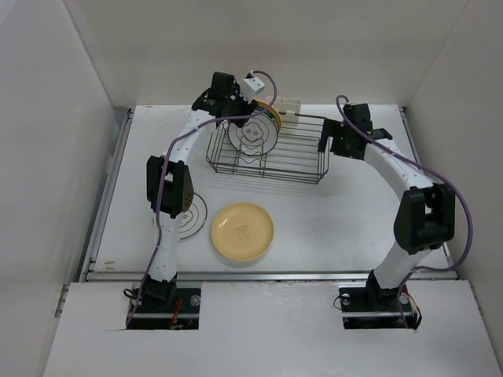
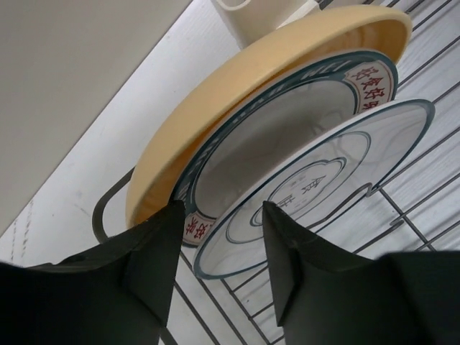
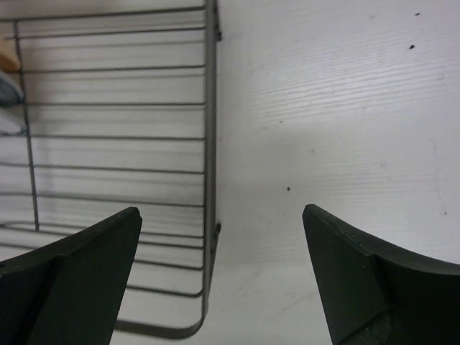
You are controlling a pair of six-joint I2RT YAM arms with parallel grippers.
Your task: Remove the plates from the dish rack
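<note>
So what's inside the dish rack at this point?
Three plates stand at the left end of the dish rack: a thin-rimmed white plate in front, a green-patterned plate behind it, a yellow-orange plate at the back. Each covers much of the next one's face.

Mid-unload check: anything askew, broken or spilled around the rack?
Nothing broken or spilled. In the dish rack, the yellow plate, green-rimmed plate and thin-rimmed plate lean close together at its left end rather than standing upright and apart.
</note>
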